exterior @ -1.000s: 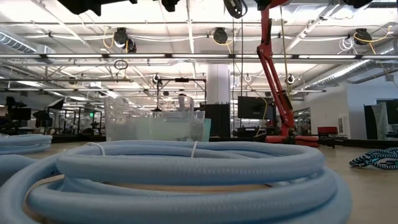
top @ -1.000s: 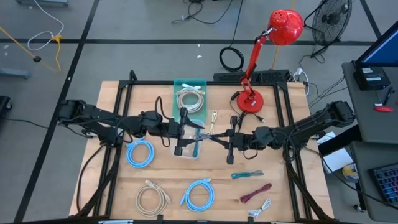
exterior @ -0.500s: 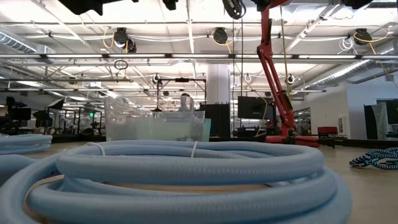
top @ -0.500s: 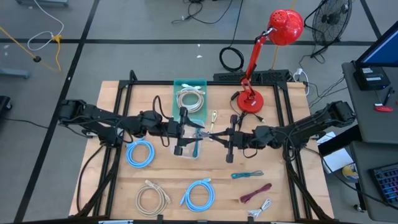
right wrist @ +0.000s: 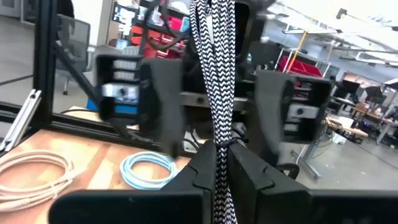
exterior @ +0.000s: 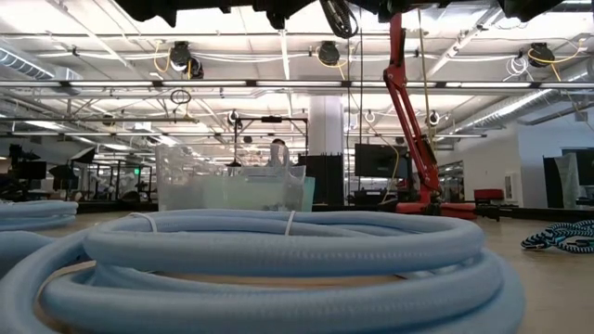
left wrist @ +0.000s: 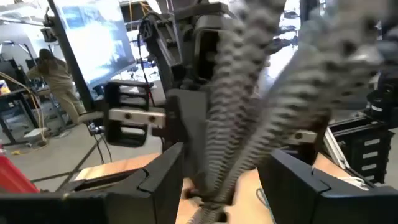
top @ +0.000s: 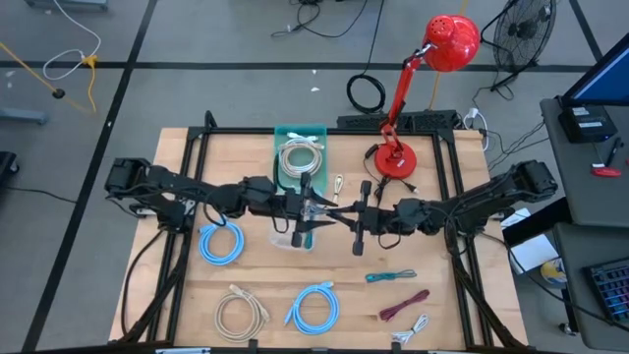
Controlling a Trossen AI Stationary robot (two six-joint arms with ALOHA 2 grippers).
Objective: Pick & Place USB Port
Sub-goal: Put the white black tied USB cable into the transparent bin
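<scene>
Cable (right wrist: pixel 216 93) blurred in left view, sharp between right jaws.

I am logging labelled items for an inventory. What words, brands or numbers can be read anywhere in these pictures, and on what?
None can be read.
The white labels on the left tool, seen from the right wrist view: print too blurred to read.
The coiled cables, the bin and the red lamp: no readable marks.
</scene>
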